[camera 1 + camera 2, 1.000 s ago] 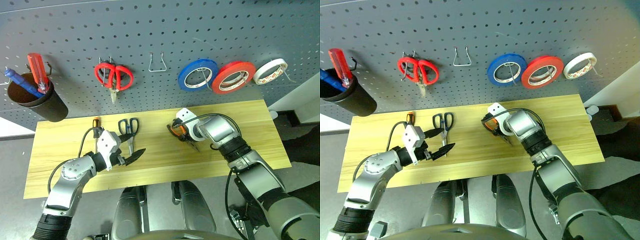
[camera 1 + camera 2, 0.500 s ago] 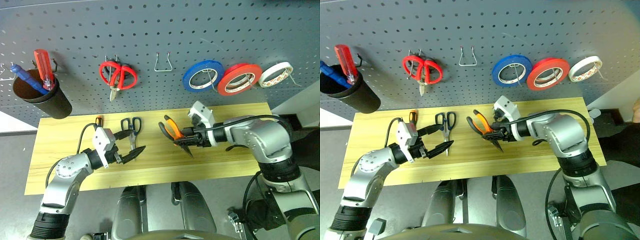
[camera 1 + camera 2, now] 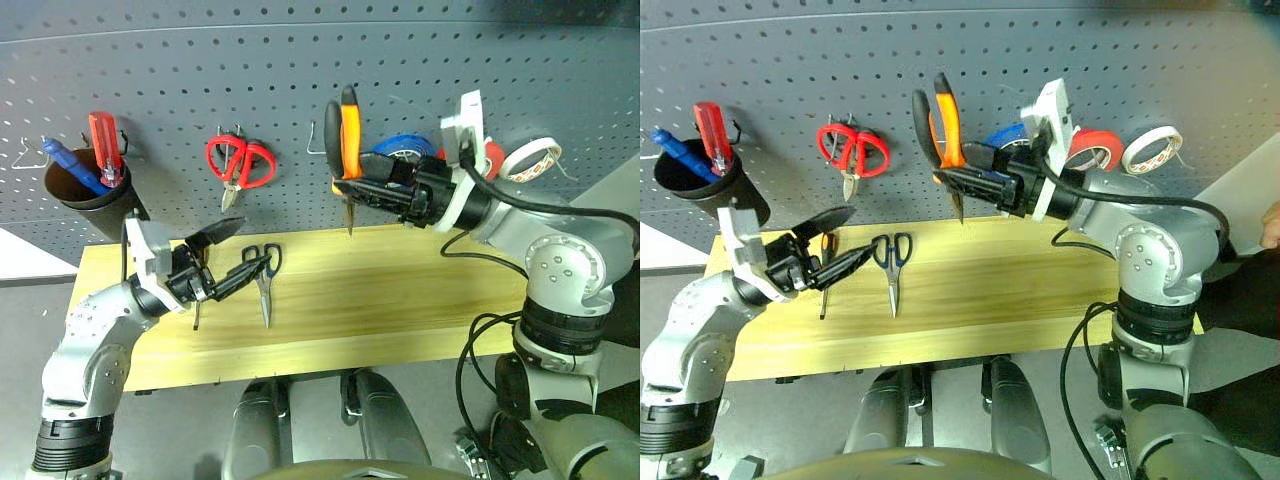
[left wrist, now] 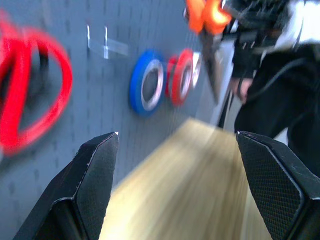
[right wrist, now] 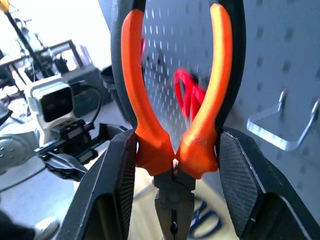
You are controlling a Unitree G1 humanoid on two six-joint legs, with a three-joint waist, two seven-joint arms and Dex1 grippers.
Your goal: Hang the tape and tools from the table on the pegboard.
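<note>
Against the dark grey pegboard [image 3: 180,70], a matte panel dotted with even rows of small holes, a black cup [image 3: 85,195] at the far left holds a red-handled screwdriver and a blue pen. Below it the left gripper [image 3: 222,257] has risen off the table [image 3: 400,310] since a second ago and now hovers above the pale, grain-streaked wood with its two black fingers spread wide and empty. Just beside it lie the slim screwdriver [image 3: 197,300] and the black-handled scissors [image 3: 263,275], steel blades flat on the wood, both yet to be hung. Above them the red-handled scissors [image 3: 238,165] dangle from hooks. Further right, the big change: the right gripper [image 3: 375,190] has lifted the pliers [image 3: 343,140] clear of the table and swung them up to the board, its fingers clamped on the joint just below the handles, jaws pointing down, the curved orange-and-black grips standing up beside the bent wire hook [image 5: 280,127]. That suggests hanging is the step at hand. Behind the arm sit the blue roll [image 3: 400,145], the red tape [image 3: 1095,148] already on its hook, and a white roll [image 3: 525,160].
</note>
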